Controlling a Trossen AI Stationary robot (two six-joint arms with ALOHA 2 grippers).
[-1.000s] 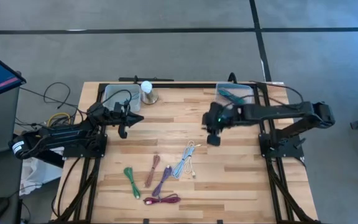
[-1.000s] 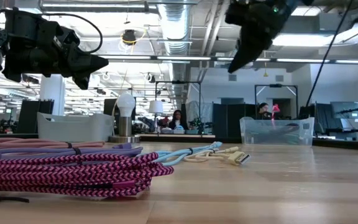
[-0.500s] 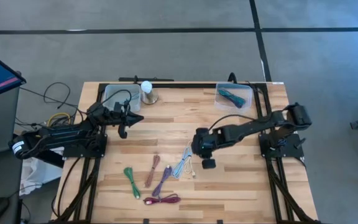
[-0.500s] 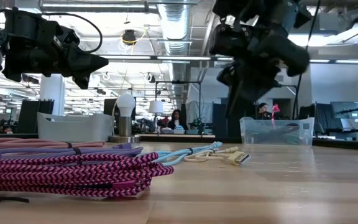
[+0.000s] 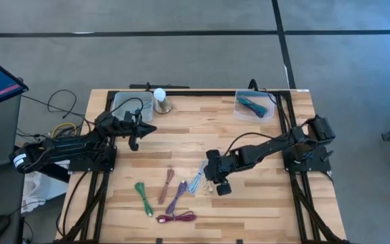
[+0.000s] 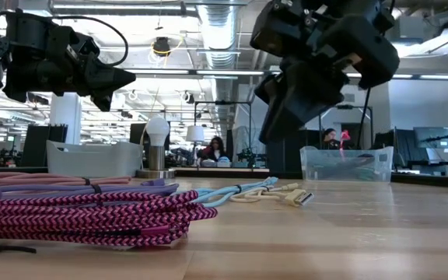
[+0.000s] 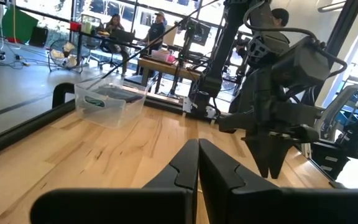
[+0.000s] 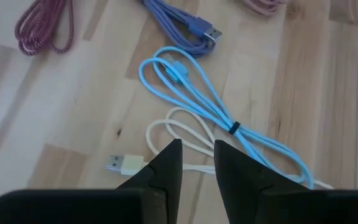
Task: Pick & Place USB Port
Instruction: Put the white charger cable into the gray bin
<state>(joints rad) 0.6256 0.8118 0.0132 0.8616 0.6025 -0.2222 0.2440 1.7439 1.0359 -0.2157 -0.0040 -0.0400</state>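
Hovering just above the coiled cream-white USB cable (image 8: 166,146) on the light wooden surface (image 5: 263,203), the right pincer (image 8: 197,163) is kept narrowly parted and empty, so that the cable beside the pale blue USB cable (image 8: 216,112) can probably be straddled. The left pincer (image 7: 197,163) is pressed together, waiting aside.

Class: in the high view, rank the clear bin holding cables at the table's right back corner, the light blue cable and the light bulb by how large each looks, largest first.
1. Clear bin.
2. Light blue cable, long but thin; against the bin it is clearly smaller.
3. Light bulb, clearly smallest.

The right gripper hovers at the blue cable.
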